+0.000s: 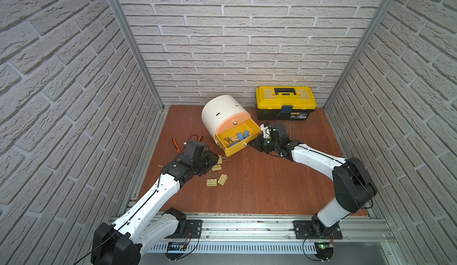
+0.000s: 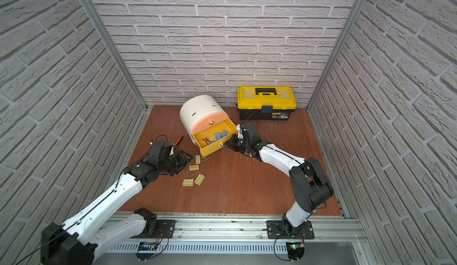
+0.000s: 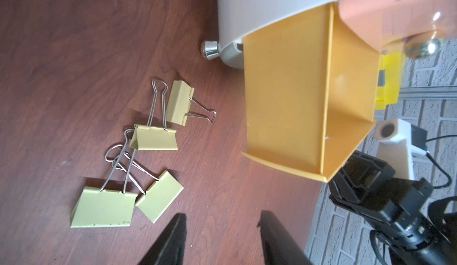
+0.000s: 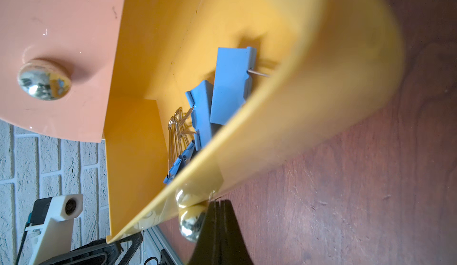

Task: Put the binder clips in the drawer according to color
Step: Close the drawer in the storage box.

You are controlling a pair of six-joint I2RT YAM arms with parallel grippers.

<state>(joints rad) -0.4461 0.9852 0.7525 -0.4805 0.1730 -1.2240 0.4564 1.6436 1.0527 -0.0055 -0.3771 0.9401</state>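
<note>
Four pale yellow clips (image 1: 217, 174) lie loose on the desk (image 1: 267, 184), and we see them just in front of the left tool (image 3: 222, 236), whose jaws stand apart, grasping nothing. We find the cabinet (image 1: 223, 114) lying on its side near the back wall, its yellow drawer (image 1: 238, 137) pulled out toward the desk's middle, with blue clips (image 4: 230, 88) heaped inside against the front panel. Our right tool (image 4: 217, 216) is shut right beside the drawer's brass knob (image 4: 190, 223). We see wide bare wood between the two arms and toward the front rail; behind the drawer, room is tight beside the toolbox (image 1: 285, 102) against the wall. We cannot read the label on the toolbox's black base. Orange-handled pliers (image 1: 176, 144) lie by the desk's left edge.
</note>
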